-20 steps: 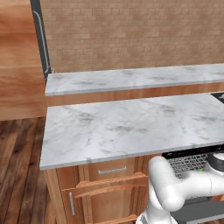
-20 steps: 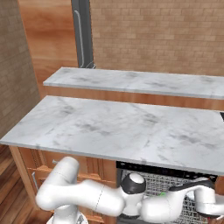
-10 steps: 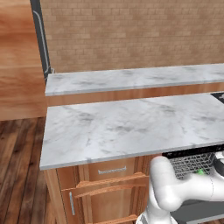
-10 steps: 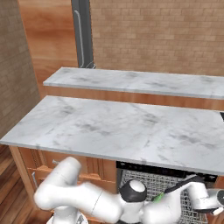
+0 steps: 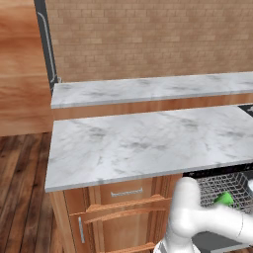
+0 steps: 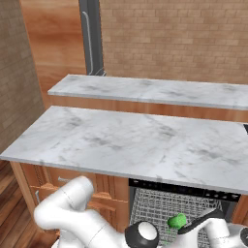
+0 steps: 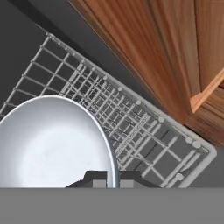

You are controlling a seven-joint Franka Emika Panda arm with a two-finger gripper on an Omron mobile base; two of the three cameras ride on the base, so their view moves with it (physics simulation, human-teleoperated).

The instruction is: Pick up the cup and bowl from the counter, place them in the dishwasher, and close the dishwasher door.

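Tan brick wall (image 5: 148, 39), dark plank floor (image 5: 22, 188), narrow marble ledge (image 6: 155, 92).

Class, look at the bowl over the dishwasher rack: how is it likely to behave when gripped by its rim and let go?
The bowl looks smooth and glossy, so it may slip. Its shallow, rounded form could rock or tilt on the wire rack. It probably stays stiff.

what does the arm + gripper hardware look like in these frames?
The arm has smooth, rounded glossy white links with a white, round joint cap ringed in black, seen in the right base view. No cables or markings are visible. The gripper shows two small, dark, blocky fingertips in the hand view.
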